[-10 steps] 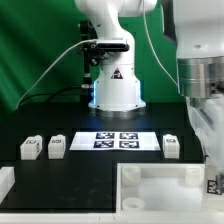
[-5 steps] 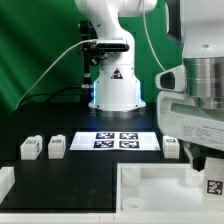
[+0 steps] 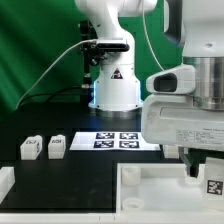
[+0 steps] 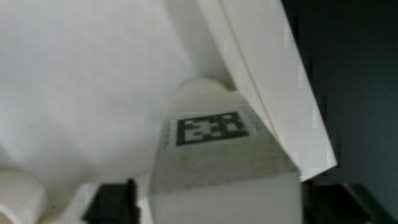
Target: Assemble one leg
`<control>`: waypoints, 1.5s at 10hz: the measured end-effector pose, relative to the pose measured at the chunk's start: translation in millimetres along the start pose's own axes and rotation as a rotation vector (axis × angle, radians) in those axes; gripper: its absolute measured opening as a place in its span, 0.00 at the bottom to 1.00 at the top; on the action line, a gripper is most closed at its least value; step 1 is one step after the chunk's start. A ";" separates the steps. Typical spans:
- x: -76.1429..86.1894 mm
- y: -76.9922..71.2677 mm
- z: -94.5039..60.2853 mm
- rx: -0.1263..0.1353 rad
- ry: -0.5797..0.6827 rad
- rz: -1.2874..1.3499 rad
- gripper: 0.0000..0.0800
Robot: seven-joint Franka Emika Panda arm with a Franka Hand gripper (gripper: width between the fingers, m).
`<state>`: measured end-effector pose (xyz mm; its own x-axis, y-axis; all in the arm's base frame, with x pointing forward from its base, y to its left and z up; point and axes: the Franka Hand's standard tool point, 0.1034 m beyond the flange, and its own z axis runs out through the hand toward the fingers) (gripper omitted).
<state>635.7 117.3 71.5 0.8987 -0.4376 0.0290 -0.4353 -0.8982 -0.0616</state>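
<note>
The black desk (image 3: 60,170) is being seen in the exterior view, with the arm's bulky white wrist housing (image 3: 185,120) filling that view's right side. Below and in front of the housing, the large white rimmed tabletop piece (image 3: 150,190) is lying at the desk's near edge. The marker board (image 3: 112,141) is lying flat on the desk, off toward the exterior view's left of the pincer and farther back.

The pincer (image 3: 201,172) is being held low over the tabletop piece, near its rim on the exterior view's right. A leg (image 3: 213,185) with a black-and-white tag is being seen directly beneath the pincer. In the wrist view the same leg (image 4: 219,150) is being shown close up between the dark finger tips, beside a raised white rim. The pincer appears to be still closing on this leg, though the contact itself is being partly hidden.

Two further legs (image 3: 31,148) are lying on the desk well apart from the pincer, far toward the exterior view's left.
</note>
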 end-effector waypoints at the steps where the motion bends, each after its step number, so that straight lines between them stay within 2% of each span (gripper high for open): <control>1: 0.0 0.1 0.0 0.000 0.000 0.076 0.36; 3: 0.6 1.7 0.5 -0.003 -0.004 0.353 0.36; 5: 2.3 4.2 1.0 -0.028 -0.026 0.828 0.36; 6: 1.7 4.8 1.2 -0.022 -0.040 1.065 0.36; 8: -0.5 7.5 0.9 0.029 -0.070 1.431 0.36; 9: -1.1 8.0 0.7 0.022 -0.085 1.541 0.37; 10: -0.4 7.9 0.3 0.008 -0.093 1.570 0.37; 12: -0.6 8.1 1.0 0.008 -0.092 1.537 0.37; 13: -1.9 6.3 1.4 0.017 -0.086 1.455 0.46; 14: -6.6 0.9 2.5 0.027 -0.082 1.327 0.67; 15: -8.1 -2.8 1.7 0.034 -0.082 1.120 0.67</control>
<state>629.7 123.5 69.8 0.0026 -0.9920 -0.1261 -0.9992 0.0023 -0.0390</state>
